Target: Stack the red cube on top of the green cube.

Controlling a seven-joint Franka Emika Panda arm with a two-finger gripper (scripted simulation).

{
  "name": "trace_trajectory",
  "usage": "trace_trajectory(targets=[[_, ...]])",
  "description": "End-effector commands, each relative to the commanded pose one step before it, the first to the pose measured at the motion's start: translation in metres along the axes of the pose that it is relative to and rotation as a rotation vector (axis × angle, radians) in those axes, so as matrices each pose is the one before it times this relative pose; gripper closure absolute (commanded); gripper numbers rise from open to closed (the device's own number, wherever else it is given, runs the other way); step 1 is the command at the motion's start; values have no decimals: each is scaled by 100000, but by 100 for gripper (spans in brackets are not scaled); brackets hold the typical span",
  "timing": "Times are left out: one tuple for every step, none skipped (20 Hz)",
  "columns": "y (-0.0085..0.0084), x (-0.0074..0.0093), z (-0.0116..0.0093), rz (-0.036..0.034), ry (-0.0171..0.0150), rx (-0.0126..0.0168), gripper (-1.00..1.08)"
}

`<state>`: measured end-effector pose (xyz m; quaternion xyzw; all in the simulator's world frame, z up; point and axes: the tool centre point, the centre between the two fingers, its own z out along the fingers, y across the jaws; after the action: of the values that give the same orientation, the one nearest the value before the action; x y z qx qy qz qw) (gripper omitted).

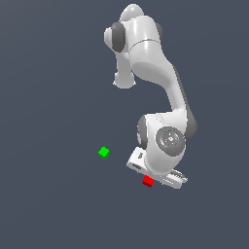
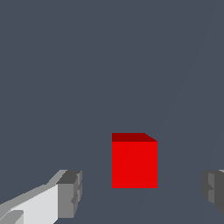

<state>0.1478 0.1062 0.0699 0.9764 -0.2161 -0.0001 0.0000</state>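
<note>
Red cube [image 2: 134, 164] is framed between the spread fingers [image 2: 70, 194] of the gripper [image 2: 142, 192], untouched; it should be centred before closing, green cube [image 1: 103, 152] being well apart.

In the exterior view the end effector [image 1: 154, 176] is plainly visible beneath the arm's wrist, but its fingertips cannot be made out. The red cube [image 1: 148, 181] is partly covered by it. In the wrist view both fingers [image 2: 70, 192] are cut off by the picture's edge, and the green cube lies outside that picture.
</note>
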Motion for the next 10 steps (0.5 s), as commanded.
trace_trajectory(targets=[[2, 7, 2, 16, -2, 0, -92], [0, 0, 40, 0, 0, 0, -92], [-1, -1, 119, 0, 0, 0, -92], [-1, -2, 198, 0, 0, 0, -92], [-2, -4, 276, 0, 0, 0, -92], [-1, -6, 353, 0, 0, 0, -92], [-1, -9, 429, 0, 0, 0, -92], [0, -12, 502, 0, 0, 0, -92], [45, 11, 560, 67, 12, 12, -92], [3, -19, 626, 0, 0, 0, -92]])
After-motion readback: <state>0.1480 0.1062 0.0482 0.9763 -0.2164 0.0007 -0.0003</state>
